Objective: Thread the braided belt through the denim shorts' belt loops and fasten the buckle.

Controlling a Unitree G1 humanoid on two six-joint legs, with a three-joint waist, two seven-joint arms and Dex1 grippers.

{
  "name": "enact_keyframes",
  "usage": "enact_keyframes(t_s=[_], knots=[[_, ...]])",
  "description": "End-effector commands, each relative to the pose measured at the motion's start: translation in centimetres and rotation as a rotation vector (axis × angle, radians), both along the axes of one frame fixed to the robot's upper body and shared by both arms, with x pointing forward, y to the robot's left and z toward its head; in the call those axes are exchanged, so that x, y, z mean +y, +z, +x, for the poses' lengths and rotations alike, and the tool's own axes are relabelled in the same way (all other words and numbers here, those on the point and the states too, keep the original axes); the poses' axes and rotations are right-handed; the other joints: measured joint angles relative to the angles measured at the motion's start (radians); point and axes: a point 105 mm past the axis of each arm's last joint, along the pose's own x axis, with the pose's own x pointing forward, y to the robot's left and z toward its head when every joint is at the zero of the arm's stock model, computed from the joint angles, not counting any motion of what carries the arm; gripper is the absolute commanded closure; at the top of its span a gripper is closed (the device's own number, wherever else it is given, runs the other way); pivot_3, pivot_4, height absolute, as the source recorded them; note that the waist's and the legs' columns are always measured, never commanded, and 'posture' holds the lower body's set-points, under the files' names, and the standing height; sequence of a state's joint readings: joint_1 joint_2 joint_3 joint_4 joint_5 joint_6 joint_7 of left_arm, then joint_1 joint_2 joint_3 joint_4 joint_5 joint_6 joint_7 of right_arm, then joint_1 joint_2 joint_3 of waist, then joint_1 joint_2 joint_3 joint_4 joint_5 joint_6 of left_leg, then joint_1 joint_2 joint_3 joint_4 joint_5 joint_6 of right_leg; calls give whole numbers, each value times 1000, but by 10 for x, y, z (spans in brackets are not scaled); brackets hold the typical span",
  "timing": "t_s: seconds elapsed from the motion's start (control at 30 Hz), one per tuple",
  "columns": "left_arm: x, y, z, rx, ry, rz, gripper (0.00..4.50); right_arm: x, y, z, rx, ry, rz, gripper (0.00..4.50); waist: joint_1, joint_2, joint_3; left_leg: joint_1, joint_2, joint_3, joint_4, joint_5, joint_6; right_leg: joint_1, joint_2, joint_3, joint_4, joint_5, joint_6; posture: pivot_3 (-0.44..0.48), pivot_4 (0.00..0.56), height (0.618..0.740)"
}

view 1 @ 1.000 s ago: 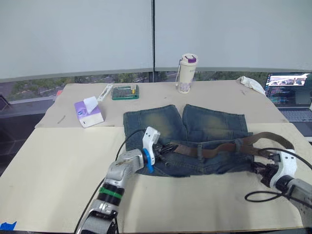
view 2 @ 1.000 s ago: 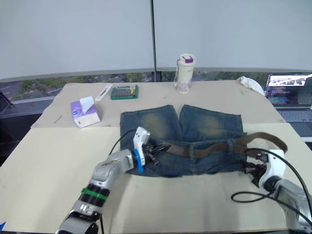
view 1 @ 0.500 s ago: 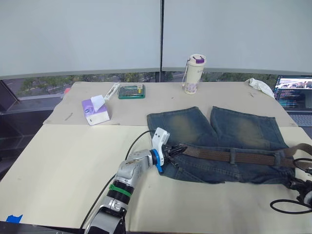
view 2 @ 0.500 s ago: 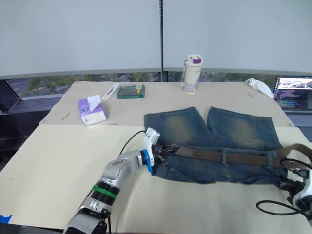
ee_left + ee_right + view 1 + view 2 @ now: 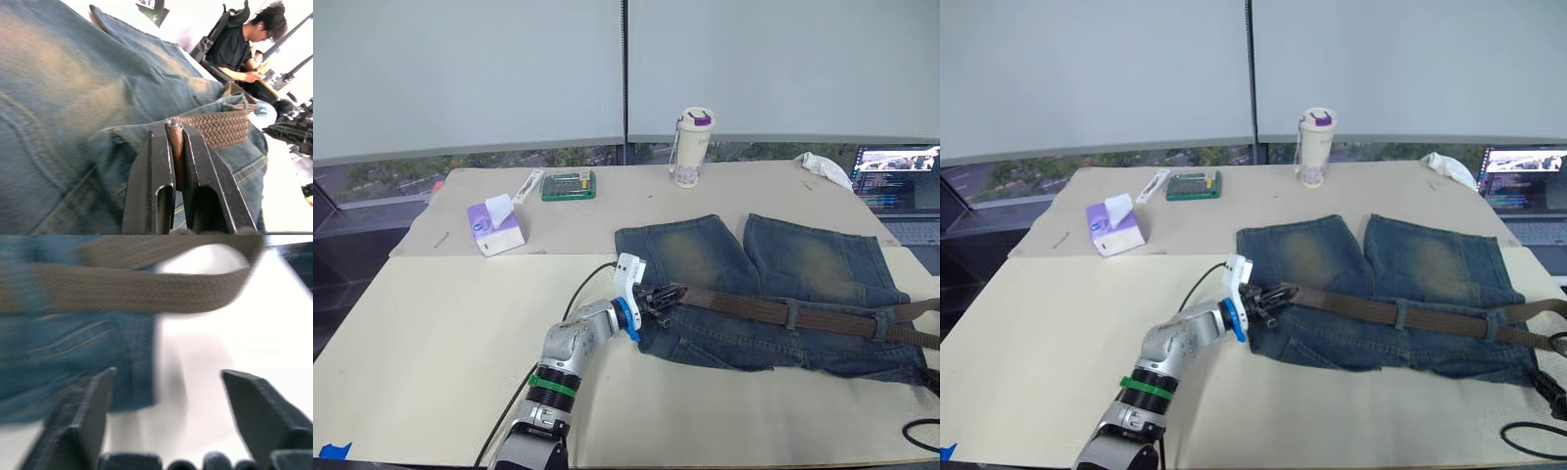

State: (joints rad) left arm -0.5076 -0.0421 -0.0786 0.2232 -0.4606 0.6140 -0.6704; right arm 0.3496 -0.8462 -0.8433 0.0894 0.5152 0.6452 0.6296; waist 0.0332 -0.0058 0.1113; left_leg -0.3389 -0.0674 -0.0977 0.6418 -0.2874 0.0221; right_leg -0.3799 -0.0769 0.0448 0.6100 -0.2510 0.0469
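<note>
Denim shorts (image 5: 773,294) lie flat on the tan surface (image 5: 440,333), the braided belt (image 5: 783,311) running along their waistband through a belt loop (image 5: 792,315). The left gripper (image 5: 175,161) has its fingers (image 5: 155,166) clenched on the belt's tapered end, the braid stretching away beyond the fingertips. The right gripper (image 5: 166,382) hangs with fingers (image 5: 88,406) spread wide and released, the belt crossing just beyond them over the shorts' edge.

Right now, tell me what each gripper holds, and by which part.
The left gripper is shut on the belt, pinching its end at the shorts' waistband. The right gripper is open, holding nothing.
</note>
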Motion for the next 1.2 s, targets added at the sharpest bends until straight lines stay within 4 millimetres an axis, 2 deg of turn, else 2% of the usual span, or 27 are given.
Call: enact_keyframes(t_s=[0.03, 0.1, 0.17, 0.2, 0.23, 0.27, 0.33, 0.37, 0.47, 0.53, 0.6, 0.67, 0.73, 0.87, 1.03, 1.13, 1.2], knots=[[-3, 21, -3, -45, -22, -49, 4500, 3, 49, 2, -100, 89, -40, 10, -5, 0, 0, 1, 0, 0, 0, 0, 1, 3, 0, 0, 0, 0, 1, 0, 150, 740], [-3, 22, -4, -45, -25, -46, 4500, 5, 54, 2, -109, 106, -32, 10, -11, 0, 0, 4, 0, -1, 0, -1, 2, 8, 1, -3, -3, -2, 4, 0, 150, 740], [-1, 27, -5, -9, -27, -92, 4500, 82, 85, 25, -301, 438, 169, 10, -19, 0, 0, 4, 0, -3, 0, -1, 2, 9, 1, -3, -4, -5, 8, 0, 150, 740], [0, 27, -5, 6, -29, -104, 4500, 112, 94, 27, -346, 568, 241, 10, -25, 0, 1, 4, 1, -3, 0, -1, 2, 9, 1, -3, -4, -5, 8, 0, 150, 740], [2, 25, -6, -8, -38, -82, 4500, 137, 100, 31, -388, 661, 322, 10, -31, 2, 1, 4, 2, -3, 0, -2, 1, 9, 2, -3, -4, -5, 8, 0, 150, 740], [3, 25, -8, -6, -50, -92, 4500, 152, 99, 38, -406, 694, 366, 10, -35, 2, 2, 4, 4, -3, 0, -2, 1, 9, 3, -2, -4, -5, 8, 0, 150, 740], [5, 27, -9, 3, -58, -114, 4500, 182, 93, 45, -403, 766, 456, 10, -33, 2, 2, 4, 3, -3, 0, -2, 1, 9, 3, -3, -3, -4, 7, 0, 150, 740], [6, 27, -9, 2, -59, -114, 4500, 195, 89, 46, -382, 799, 476, 10, -26, 2, 2, 4, 3, -4, 0, -2, 1, 9, 3, -3, -3, -1, 2, 0, 150, 740], [10, 27, -8, -4, -54, -104, 4500, 230, 78, 54, -358, 851, 577, 10, -11, 2, 2, 4, 1, -10, 2, -2, 0, 6, 0, -4, -4, -1, 2, 0, 150, 740], [15, 29, -5, -9, -34, -110, 4500, 256, 62, 53, -301, 896, 649, 10, -5, 1, 2, 2, 0, -10, 3, -1, -1, 2, 0, -2, -2, -1, 2, 0, 150, 740], [22, 34, 1, -6, 10, -143, 4500, 290, 31, 53, -202, 917, 728, 10, -2, 0, 2, 1, -1, -10, 3, 0, -1, -3, -3, 0, 0, -1, 2, 0, 150, 740], [27, 37, 3, -23, 25, -156, 4500, 303, 11, 65, -174, 849, 710, 10, -4, -1, 1, 0, 1, -10, 2, 0, -3, -5, -1, 0, 1, -1, 1, 0, 150, 740], [30, 39, 3, -19, 34, -175, 4500, 300, 5, 82, -221, 745, 684, 10, -6, 0, 1, -1, 1, -10, 1, 1, -4, -7, -1, 0, 1, 0, 0, 0, 150, 740], [36, 35, 2, 4, 42, -171, 4500, 295, 11, 102, -360, 622, 732, 10, -11, 0, 1, 0, 0, -10, 1, 2, -5, -7, 0, 0, 2, 0, 0, 0, 150, 740], [40, 32, 1, 21, 46, -160, 4500, 296, 25, 110, -493, 566, 826, 10, -22, 6, -3, 1, 0, -10, -1, 2, -5, -8, 1, -1, 2, 0, 0, 0, 150, 740], [38, 26, -1, 33, 35, -141, 4500, 294, 26, 116, -542, 560, 746, 10, -24, 8, -4, 1, 0, -10, -1, 2, -5, -8, 1, 0, 2, 0, 0, 0, 150, 740], [36, 26, -2, 30, 26, -135, 4500, 297, 25, 117, -541, 569, 752, 10, -24, 9, -5, 2, -2, -10, -1, 2, -5, -7, 1, -1, 3, 0, 0, 0, 150, 740]])
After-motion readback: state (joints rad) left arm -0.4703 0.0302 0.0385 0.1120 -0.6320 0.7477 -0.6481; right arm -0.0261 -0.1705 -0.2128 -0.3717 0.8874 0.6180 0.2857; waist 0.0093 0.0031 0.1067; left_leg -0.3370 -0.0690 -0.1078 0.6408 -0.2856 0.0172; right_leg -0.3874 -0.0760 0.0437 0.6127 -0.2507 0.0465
